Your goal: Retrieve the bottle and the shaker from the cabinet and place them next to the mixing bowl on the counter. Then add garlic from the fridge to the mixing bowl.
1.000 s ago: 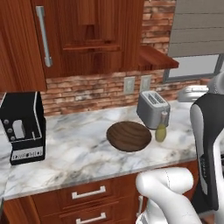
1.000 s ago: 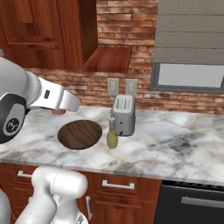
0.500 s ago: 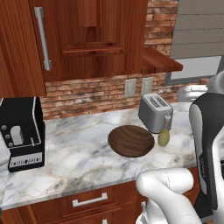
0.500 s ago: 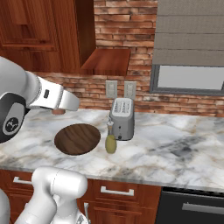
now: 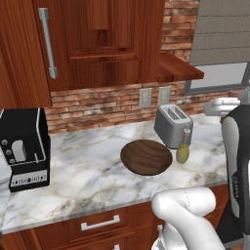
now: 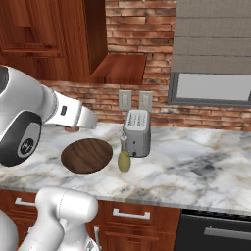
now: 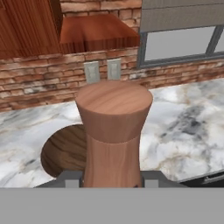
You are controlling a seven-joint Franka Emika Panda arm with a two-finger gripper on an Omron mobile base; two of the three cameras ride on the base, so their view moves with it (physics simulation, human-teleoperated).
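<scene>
Gripper (image 7: pixel 112 181) fingers pinch brown shaker (image 7: pixel 113 131) upright, above counter (image 7: pixel 183 131). Mixing bowl (image 5: pixel 146 156) on counter, bottle (image 5: pixel 182 152) just beside it, by toaster (image 5: pixel 172 125). Advice: lower shaker vertically onto bare marble near bowl rim, clear of bottle; release only once base seated.

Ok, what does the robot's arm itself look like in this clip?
The arm has glossy white rounded shells with dark grey joint bands, and a small dark marking shows on one link. The claw has grey finger bases.
</scene>
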